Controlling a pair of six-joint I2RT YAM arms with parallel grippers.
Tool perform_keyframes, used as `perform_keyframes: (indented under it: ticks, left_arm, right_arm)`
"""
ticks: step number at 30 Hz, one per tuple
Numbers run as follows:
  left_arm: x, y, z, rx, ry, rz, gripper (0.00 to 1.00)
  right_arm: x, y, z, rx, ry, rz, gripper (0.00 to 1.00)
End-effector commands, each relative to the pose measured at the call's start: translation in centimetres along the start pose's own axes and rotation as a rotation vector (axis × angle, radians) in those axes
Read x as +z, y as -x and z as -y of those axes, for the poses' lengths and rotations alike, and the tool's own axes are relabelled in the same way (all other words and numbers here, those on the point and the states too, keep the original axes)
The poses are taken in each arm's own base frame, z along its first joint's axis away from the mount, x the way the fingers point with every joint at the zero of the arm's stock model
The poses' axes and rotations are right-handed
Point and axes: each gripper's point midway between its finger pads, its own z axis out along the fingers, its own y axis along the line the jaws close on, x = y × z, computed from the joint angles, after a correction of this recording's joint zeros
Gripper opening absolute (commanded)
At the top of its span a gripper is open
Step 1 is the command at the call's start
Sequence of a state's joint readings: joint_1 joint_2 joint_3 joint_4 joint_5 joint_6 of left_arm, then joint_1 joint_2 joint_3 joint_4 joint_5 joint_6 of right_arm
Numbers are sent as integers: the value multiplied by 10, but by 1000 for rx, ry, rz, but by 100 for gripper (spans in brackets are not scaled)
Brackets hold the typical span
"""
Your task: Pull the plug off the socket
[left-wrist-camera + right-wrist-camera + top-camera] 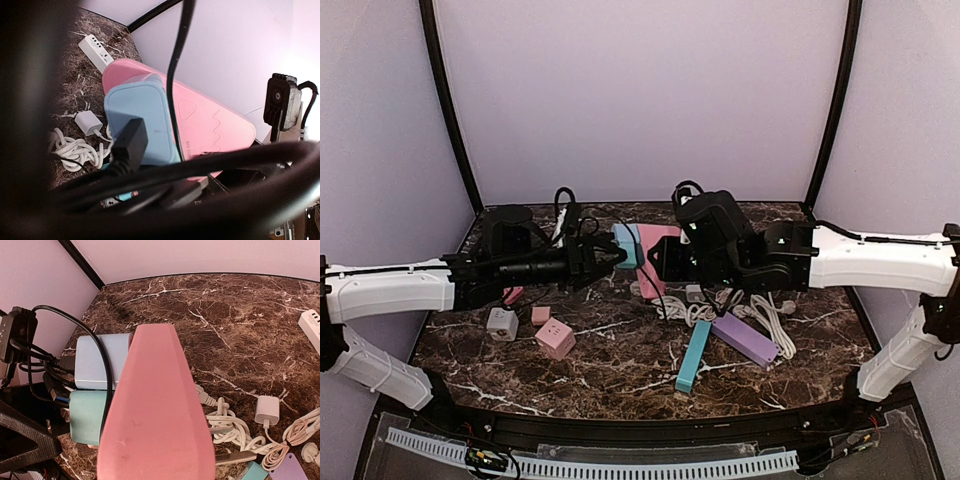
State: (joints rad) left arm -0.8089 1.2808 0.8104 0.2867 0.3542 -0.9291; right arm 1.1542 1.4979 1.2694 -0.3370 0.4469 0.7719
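Note:
My right gripper (665, 262) is shut on a large pink socket block (655, 250) and holds it above the table; it fills the right wrist view (160, 415). On the socket's left side sit a light-blue adapter (95, 362) and a teal one (87, 415). A black plug (129, 142) with a black cable is pushed into the blue adapter (140, 115). My left gripper (610, 256) reaches in from the left, its fingers apart just short of the blue adapter (625, 245). Black cables hide the fingers in the left wrist view.
Below the socket lie coiled white cables (770, 320), a white charger (266, 410), a purple block (744, 338) and a teal bar (693, 355). Two pink cubes (554, 338) and a white cube (502, 322) sit front left. A white power strip (97, 50) lies at the back.

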Motion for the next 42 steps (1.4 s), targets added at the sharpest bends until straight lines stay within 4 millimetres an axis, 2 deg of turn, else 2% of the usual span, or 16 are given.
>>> perform_keyframes:
  ticks: [1,6,16,27,39,42]
  left_arm:
    - [3,6,-1,-8,25,20,75]
    - [9,7,-2,-21,29,13,68]
    - [14,7,-9,-43,59,13,64]
    - [19,7,-9,-65,42,11,43]
    - [25,4,-13,-84,42,-4,31]
    - [26,4,-11,-80,35,-7,22]
  right_arm:
    - [-12,35,-30,50,85,110,0]
    - [-12,34,-31,42,89,110,0]
    - [-11,32,-34,22,84,117,0]
    - [-9,30,-37,-14,57,126,0]
    - [-8,31,-39,-63,11,135,0]
    - [-7,30,-39,-68,5,132,0]
